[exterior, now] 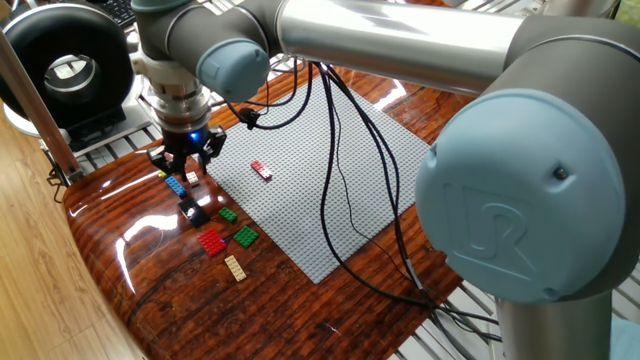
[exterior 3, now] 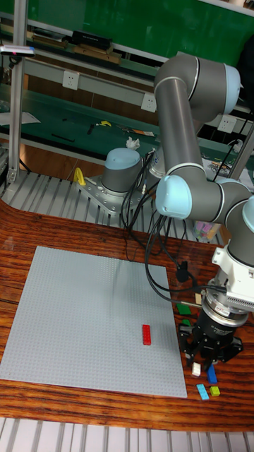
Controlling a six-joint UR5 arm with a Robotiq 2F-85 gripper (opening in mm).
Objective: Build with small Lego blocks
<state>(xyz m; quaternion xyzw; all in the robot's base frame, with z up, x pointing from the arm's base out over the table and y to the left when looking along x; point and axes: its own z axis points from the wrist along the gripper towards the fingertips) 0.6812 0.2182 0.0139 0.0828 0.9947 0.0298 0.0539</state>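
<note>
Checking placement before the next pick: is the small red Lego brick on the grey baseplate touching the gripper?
Apart. In the fixed view the red brick lies alone on the grey baseplate, bare studs separating it from the gripper.

- A dark, glossy wooden table [exterior: 150, 290] with strong grain reflects bright glare from overhead light.
- A ribbed metal surface [exterior 3: 42, 194] of aluminium slats borders the wood at the far side in the tall fixed view and shows again along the near edge.
- A pale wood-look floor [exterior: 40, 270] lies beyond the table's curved edge in the fixed view.
- A round black ring-shaped device [exterior: 65, 65] with a pale centre stands at the corner, beside a slanted wooden post [exterior: 35, 105].
- Behind, a green-topped workbench [exterior 3: 63, 127] carries white wall sockets [exterior 3: 70, 80] on a metal rail.
- A green board [exterior 3: 141, 25] fills the back wall.
</note>
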